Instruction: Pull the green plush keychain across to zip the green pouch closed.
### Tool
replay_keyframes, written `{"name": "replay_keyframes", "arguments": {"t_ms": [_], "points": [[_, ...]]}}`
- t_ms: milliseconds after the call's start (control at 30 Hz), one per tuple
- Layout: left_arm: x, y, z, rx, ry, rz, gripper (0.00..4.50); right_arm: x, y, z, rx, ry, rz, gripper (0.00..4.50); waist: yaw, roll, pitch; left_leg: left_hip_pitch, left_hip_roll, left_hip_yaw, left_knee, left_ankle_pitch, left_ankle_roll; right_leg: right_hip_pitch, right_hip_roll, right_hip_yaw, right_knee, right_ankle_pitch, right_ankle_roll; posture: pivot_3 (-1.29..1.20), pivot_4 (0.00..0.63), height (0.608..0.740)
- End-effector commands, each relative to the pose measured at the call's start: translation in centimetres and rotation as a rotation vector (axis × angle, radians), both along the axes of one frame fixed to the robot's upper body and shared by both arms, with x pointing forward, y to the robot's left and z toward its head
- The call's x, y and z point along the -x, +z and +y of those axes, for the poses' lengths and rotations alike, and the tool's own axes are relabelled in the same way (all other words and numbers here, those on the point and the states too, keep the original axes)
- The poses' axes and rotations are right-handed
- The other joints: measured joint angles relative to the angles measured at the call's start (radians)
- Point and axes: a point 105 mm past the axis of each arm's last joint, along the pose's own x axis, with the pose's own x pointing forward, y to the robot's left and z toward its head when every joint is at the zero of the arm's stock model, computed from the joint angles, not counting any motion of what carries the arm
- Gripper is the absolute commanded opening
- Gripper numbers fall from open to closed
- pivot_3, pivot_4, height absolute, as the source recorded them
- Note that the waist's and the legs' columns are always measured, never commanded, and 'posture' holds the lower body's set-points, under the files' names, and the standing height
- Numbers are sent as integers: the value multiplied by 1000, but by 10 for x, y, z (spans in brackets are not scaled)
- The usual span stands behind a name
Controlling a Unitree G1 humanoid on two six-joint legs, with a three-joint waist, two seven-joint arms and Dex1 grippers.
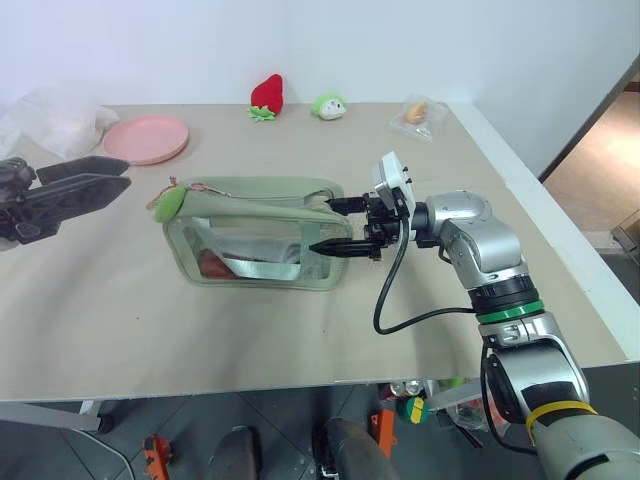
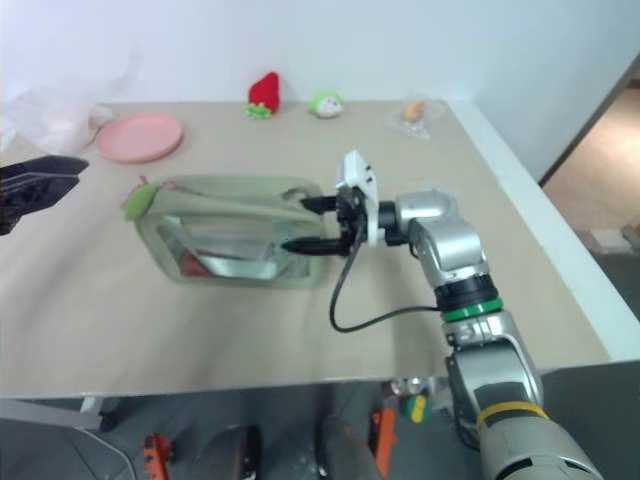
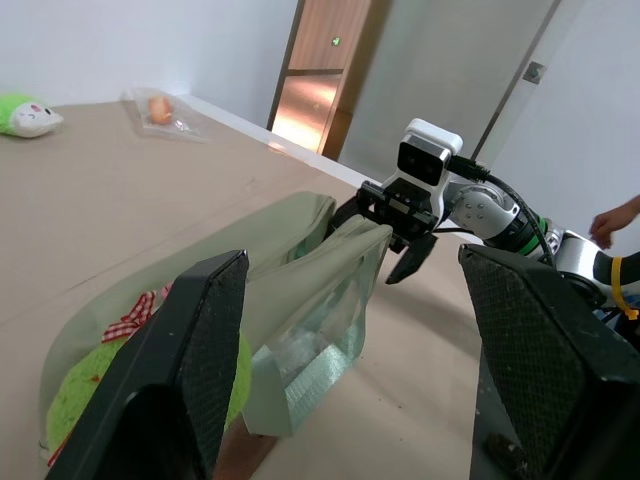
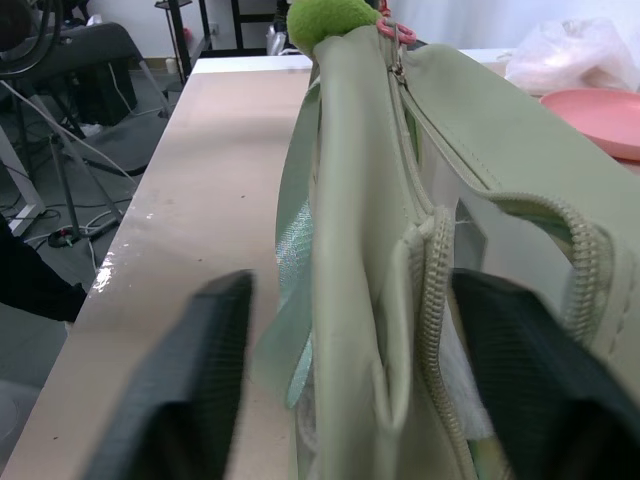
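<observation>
You have the right gripper [image 1: 343, 225] at the centre of the head view, its two black fingers spread wide on either side of the near end of the green pouch [image 1: 255, 232], gripping nothing. The wrist camera there looks along the zipper, and the fabric end sits between the open fingers without being pinched.

The pouch lies just left of centre on the table [image 1: 300, 330]. Judge it as light and soft: sage fabric, clear plastic sides that will buckle, a loose webbing strap, something red inside. It will likely slide or fold if you pull the zip without anchoring one end, so hold the fabric end firmly and keep off the plastic.

The green plush keychain [image 1: 166, 203] sits at the pouch's far left end, on a thin pinkish cord. It looks small and squashy; take it across its body, close to the cord. The left gripper [image 1: 70, 192] hangs at the left edge of the frame, fingers wide, empty, a little apart from the keychain.

The tabletop is plain beige and smooth, offering little grip. Toward the top of the frame lie a pink plate [image 1: 146, 138], a red strawberry plush [image 1: 267, 95], a green-and-white plush [image 1: 329, 105] and clear plastic bags [image 1: 418, 113], before a white wall.
</observation>
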Motion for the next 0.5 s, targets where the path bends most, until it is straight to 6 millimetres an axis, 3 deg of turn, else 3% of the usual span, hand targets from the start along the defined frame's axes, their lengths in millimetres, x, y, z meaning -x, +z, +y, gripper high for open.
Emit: {"name": "replay_keyframes", "arguments": {"t_ms": [33,267,500], "points": [[4,2,-3,-24,-16,-35,3499,4,14,-4,-20,-4,-57,4463,0,0,0,0,0,0,0,0,0,0,0,0,0,0,0,0,150,740],[1,-13,14,-32,55,18,3499,9,21,-13,-15,-15,-74,4463,0,0,0,0,0,1,0,0,0,0,0,1,0,0,0,0,150,740],[3,-14,13,-30,55,8,3499,13,18,-33,36,-59,-89,4463,1,0,0,0,0,1,0,0,0,0,-1,0,0,0,0,0,150,740]]}}
